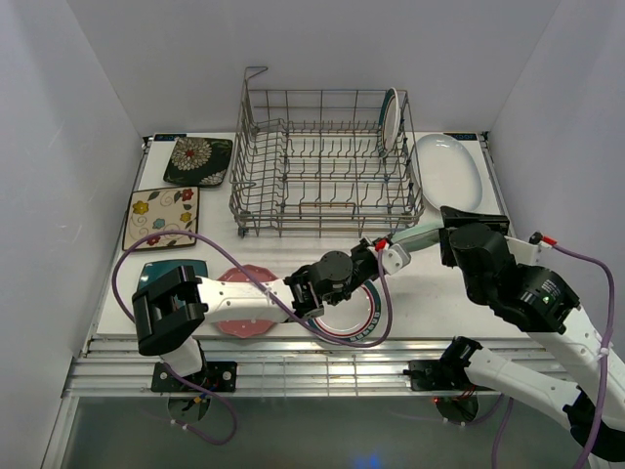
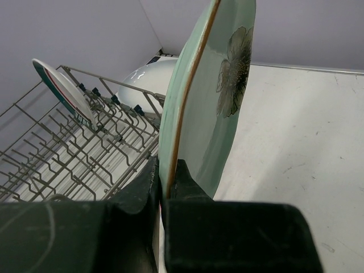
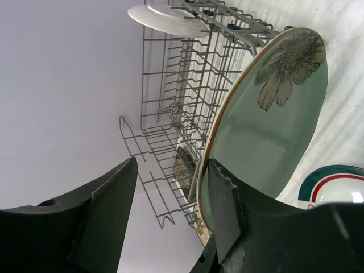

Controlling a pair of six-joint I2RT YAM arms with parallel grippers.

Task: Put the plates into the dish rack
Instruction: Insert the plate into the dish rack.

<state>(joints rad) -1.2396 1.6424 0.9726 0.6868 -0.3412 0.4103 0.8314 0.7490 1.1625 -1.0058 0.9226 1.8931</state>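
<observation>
A mint floral plate [image 1: 415, 237] hangs on edge above the table, in front of the dish rack [image 1: 322, 161], between my two grippers. The left gripper [image 2: 166, 170] is shut on its rim, with the plate [image 2: 216, 102] rising upright from the fingers. My right gripper [image 3: 170, 170] is open. The plate's [image 3: 267, 125] gold rim sits beside one finger and there is a wide gap to the other. One white green-rimmed plate [image 1: 391, 119] stands in the rack's far right corner.
A large white oval plate [image 1: 447, 171] lies right of the rack. On the left are a black floral square [image 1: 199, 161], a cream floral square [image 1: 162, 217] and a dark teal plate [image 1: 171, 269]. A pink plate [image 1: 249, 278] and a green-rimmed round [image 1: 356, 313] lie under the left arm.
</observation>
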